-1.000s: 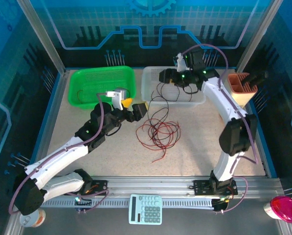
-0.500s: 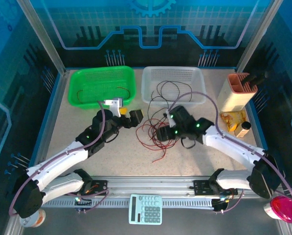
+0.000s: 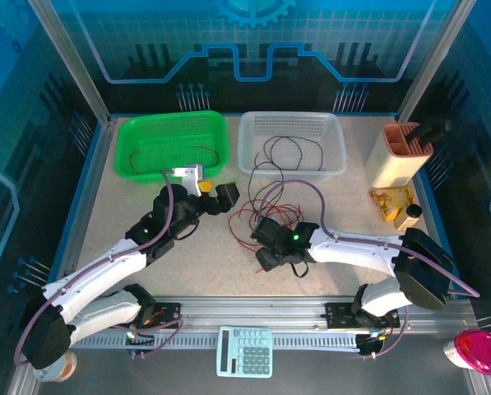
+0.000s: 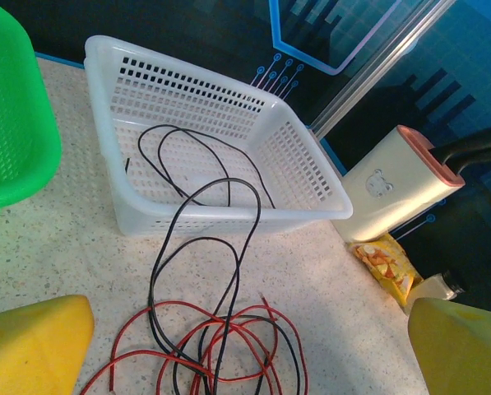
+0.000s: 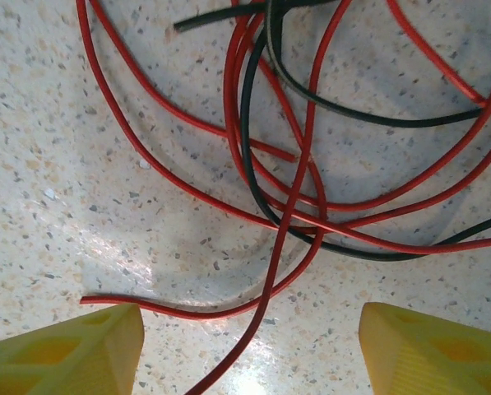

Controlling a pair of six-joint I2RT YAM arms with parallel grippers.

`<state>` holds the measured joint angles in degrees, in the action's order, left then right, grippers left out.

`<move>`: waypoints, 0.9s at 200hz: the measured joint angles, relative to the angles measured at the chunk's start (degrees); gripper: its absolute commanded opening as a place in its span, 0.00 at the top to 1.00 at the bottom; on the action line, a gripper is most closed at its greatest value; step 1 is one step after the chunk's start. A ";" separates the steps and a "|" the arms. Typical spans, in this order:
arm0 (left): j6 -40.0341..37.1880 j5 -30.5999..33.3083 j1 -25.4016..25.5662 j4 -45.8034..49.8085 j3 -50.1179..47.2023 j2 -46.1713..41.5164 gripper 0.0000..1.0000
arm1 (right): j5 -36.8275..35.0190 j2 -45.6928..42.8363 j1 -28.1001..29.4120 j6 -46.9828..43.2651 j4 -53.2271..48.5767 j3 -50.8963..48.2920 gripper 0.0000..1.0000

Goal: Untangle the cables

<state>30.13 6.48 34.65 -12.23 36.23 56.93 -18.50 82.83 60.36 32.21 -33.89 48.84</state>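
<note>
The cables [image 3: 271, 212] lie as a red and black tangle mid-table; a black strand [image 3: 288, 151] loops up into the white basket [image 3: 334, 132]. In the left wrist view the tangle [image 4: 220, 341] lies just ahead of my left gripper [image 4: 245, 366], whose yellow fingers [image 4: 31, 346] stand wide open with nothing between them. From above, the left gripper [image 3: 220, 196] sits left of the tangle. My right gripper [image 3: 263, 244] hovers low over the tangle's near edge. It is open [image 5: 249, 354], and a red strand [image 5: 290, 206] runs across the table between its fingers [image 5: 64, 354], not clamped.
A green basket [image 3: 130, 132] at back left holds a thin wire. A beige holder [image 3: 397, 156], a snack packet [image 3: 391, 202] and a small bottle [image 3: 409, 216] stand at right. A calculator [image 3: 245, 350] lies on the front rail.
The right arm swung from over the white basket down to the near edge of the tangle. A black strand now lies in that basket. The left gripper barely shifted.
</note>
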 measured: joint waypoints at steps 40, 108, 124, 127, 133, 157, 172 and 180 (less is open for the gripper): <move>0.00 -0.02 0.00 -0.02 0.00 -0.11 0.01 | -0.92 3.32 1.03 0.39 0.04 0.00 0.41; 0.00 -0.04 0.00 -0.04 0.00 -0.09 0.01 | -2.75 4.48 1.27 0.98 -0.17 0.02 0.74; 0.00 -0.04 0.00 -0.07 0.00 -0.04 0.01 | -3.45 4.48 1.40 0.57 -0.31 0.09 0.95; 0.00 -0.04 0.00 -0.07 0.00 -0.02 0.01 | -3.61 4.48 1.46 0.87 -0.52 0.20 0.98; 0.02 -0.07 0.00 -0.09 0.00 0.04 0.01 | -3.74 4.55 1.46 0.68 -0.87 0.57 1.00; 0.00 -0.07 0.00 -0.07 0.00 0.31 0.01 | -4.07 4.48 1.46 0.28 -1.75 3.15 1.00; 0.00 -0.07 0.00 -0.07 0.00 0.37 0.01 | -4.31 3.98 1.44 -0.68 -2.51 5.33 1.00; 0.00 -0.07 0.00 -0.07 0.00 0.42 0.01 | -4.33 3.32 1.27 -1.38 -2.93 6.80 1.00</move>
<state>30.13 6.42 34.65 -12.29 36.23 57.34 -22.83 86.15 61.63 30.83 -36.82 55.64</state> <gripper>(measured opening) 0.991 0.069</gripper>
